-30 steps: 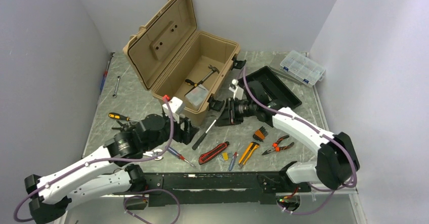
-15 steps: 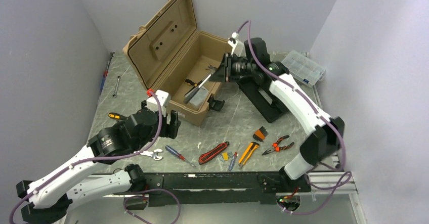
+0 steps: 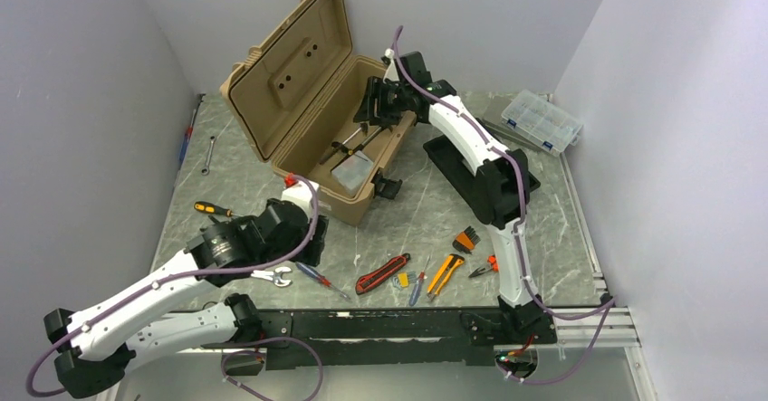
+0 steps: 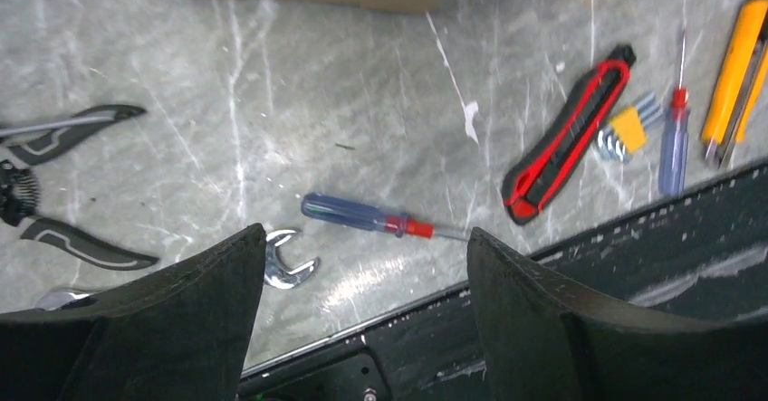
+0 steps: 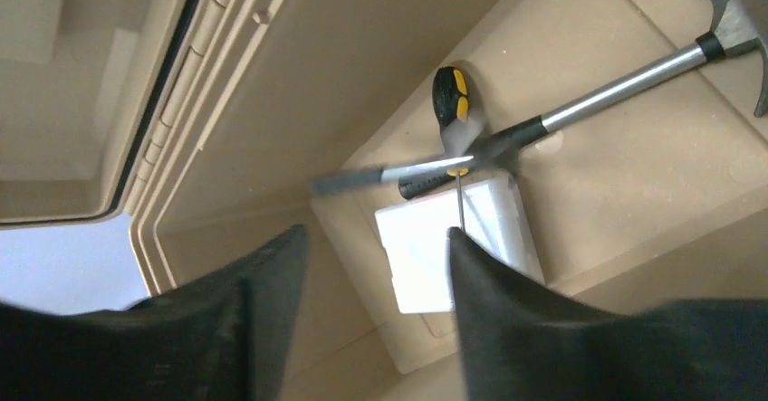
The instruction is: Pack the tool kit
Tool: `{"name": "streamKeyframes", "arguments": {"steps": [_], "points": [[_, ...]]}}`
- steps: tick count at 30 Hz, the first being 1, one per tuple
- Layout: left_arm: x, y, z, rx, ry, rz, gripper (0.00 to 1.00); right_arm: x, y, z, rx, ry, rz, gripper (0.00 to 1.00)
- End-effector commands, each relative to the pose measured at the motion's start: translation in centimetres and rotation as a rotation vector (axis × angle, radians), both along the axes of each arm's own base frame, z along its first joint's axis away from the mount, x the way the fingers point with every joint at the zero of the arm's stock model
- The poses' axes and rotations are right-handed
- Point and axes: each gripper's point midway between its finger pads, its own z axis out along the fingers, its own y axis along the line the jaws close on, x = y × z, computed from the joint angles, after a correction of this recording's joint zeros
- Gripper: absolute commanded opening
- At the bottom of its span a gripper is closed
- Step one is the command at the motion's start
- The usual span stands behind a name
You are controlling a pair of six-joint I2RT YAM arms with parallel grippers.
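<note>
The tan toolbox [image 3: 312, 152] stands open at the back left, lid up. Inside lie a hammer [image 5: 625, 80], a yellow-and-black screwdriver [image 5: 450, 93], a white box [image 5: 448, 238] and a long dark-handled tool [image 5: 380, 176], blurred. My right gripper [image 5: 376, 238] is open and empty, just above the box interior [image 3: 376, 111]. My left gripper [image 4: 362, 238] is open and empty, well above the table near a blue screwdriver [image 4: 362, 215] and a wrench [image 4: 285, 270]; in the top view it is at front left [image 3: 306, 238]. The black insert tray [image 3: 471, 179] lies right of the box.
Loose on the front table: red knife [image 3: 382, 272], yellow knife [image 3: 444, 274], pliers [image 3: 484, 265], bit holder [image 3: 465, 238], hex keys [image 4: 625, 129], small screwdriver [image 4: 675, 138], yellow-handled screwdriver [image 3: 213, 209]. A clear organiser [image 3: 541, 120] sits back right. A spanner [image 3: 207, 155] lies far left.
My right arm carried the long dark-handled tool from the table front up over the toolbox and let it go inside. My left gripper drew back toward the front edge.
</note>
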Motion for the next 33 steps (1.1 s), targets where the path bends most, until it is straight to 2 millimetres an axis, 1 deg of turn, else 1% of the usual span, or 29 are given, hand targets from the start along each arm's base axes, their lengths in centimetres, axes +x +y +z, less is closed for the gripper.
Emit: {"name": "streamKeyframes", "arguments": {"steps": [1, 4, 5, 8, 9, 10, 12, 14, 15, 16, 17, 18, 21, 22, 25, 26, 29, 33], "points": [[-1.1, -2.5, -1.3, -0.004, 0.039, -0.203, 0.83, -0.8, 0.4, 5.5, 0.059, -0.080, 0.026, 0.66], [-1.7, -4.6, -1.8, 0.003, 0.023, -0.398, 0.82, -1.5, -0.5, 7.3, 0.069, -0.112, 0.020, 0.73], [-1.8, -5.3, -1.7, 0.003, 0.001, -0.458, 0.82, -2.0, -0.9, 7.6, 0.068, -0.113, 0.023, 0.75], [-1.6, -6.7, -1.2, 0.012, -0.082, -0.597, 0.85, -3.9, -2.3, 9.4, 0.081, -0.143, 0.029, 0.79], [-1.7, -7.1, -1.3, 0.029, -0.100, -0.669, 0.95, -4.6, -3.0, 9.8, 0.086, -0.150, 0.026, 0.80], [-2.0, -7.5, -1.6, 0.043, -0.119, -0.744, 0.99, -5.4, -3.7, 10.2, 0.094, -0.160, 0.023, 0.80], [-2.2, -7.9, -2.5, 0.085, -0.133, -0.835, 0.99, -6.6, -5.5, 10.8, 0.118, -0.170, 0.005, 0.81], [-2.1, -7.7, -3.5, 0.161, -0.136, -0.905, 0.99, -7.9, -7.6, 11.5, 0.147, -0.177, -0.010, 0.81], [-2.2, -7.4, -4.2, 0.199, -0.133, -0.945, 0.99, -8.5, -8.5, 11.5, 0.153, -0.175, -0.020, 0.81], [-2.2, -7.0, -5.0, 0.244, -0.127, -0.988, 0.99, -9.4, -9.3, 12.2, 0.162, -0.188, -0.024, 0.82], [-2.0, -6.6, -5.7, 0.296, -0.123, -1.015, 0.99, -10.1, -10.0, 12.2, 0.163, -0.191, -0.029, 0.82], [-1.9, -6.2, -6.3, 0.329, -0.099, -1.025, 0.99, -10.7, -10.5, 12.3, 0.163, -0.195, -0.031, 0.81], [-2.2, -5.1, -8.1, 0.431, -0.007, -1.111, 0.93, -12.5, -11.6, 12.1, 0.162, -0.193, -0.032, 0.82], [-2.3, -4.7, -8.6, 0.460, 0.030, -1.135, 0.91, -12.9, -11.8, 12.4, 0.169, -0.201, -0.031, 0.82], [-2.7, -3.2, -10.0, 0.539, 0.165, -1.185, 0.92, -14.2, -12.0, 12.5, 0.198, -0.202, -0.021, 0.82], [-2.7, -2.8, -10.2, 0.555, 0.191, -1.194, 0.91, -14.5, -12.0, 12.5, 0.208, -0.200, -0.016, 0.82], [-2.2, -2.2, -10.8, 0.594, 0.189, -1.213, 0.90, -15.3, -11.7, 12.4, 0.232, -0.184, 0.008, 0.80], [-1.7, -1.5, -12.4, 0.638, 0.199, -1.224, 0.87, -16.0, -11.7, 12.4, 0.255, -0.179, 0.016, 0.80]]}}
